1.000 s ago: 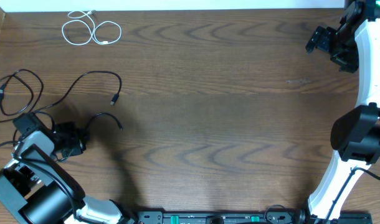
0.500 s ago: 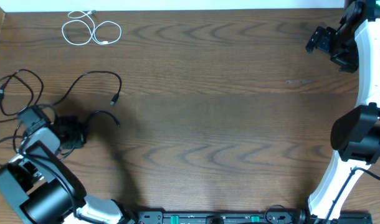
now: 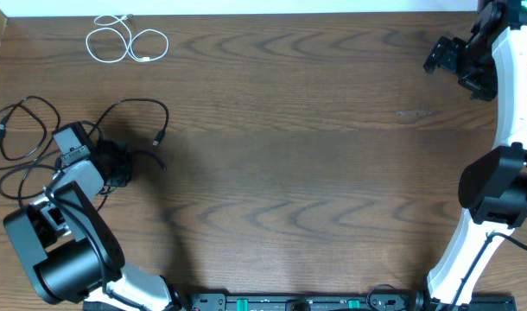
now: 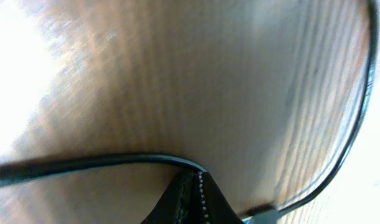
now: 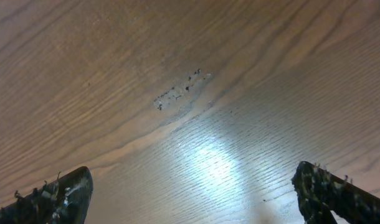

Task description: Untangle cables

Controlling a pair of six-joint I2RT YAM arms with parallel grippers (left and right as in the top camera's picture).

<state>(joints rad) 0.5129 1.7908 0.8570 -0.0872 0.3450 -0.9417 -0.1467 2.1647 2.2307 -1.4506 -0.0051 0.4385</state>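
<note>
A white cable [image 3: 125, 41] lies coiled at the far left of the table. One black cable [image 3: 22, 130] loops at the left edge. A second black cable [image 3: 136, 104] arcs to a plug [image 3: 158, 138]. My left gripper [image 3: 125, 164] sits between them, shut on a black cable. In the left wrist view the closed fingertips [image 4: 199, 186] pinch that cable [image 4: 84, 163], and another black strand [image 4: 363, 106] curves past on the right. My right gripper [image 3: 438, 57] is open and empty at the far right; in its wrist view [image 5: 196, 199] it is over bare wood.
The wooden table [image 3: 289, 155] has a small scuff mark [image 5: 177, 93] under the right gripper. The right arm's white links [image 3: 505, 104] run along the right edge. A rail [image 3: 298, 302] lies at the near edge.
My left gripper has moved toward the far side of the table, pulling the short black cable end with it toward the arcing cable. The right arm has not moved.
</note>
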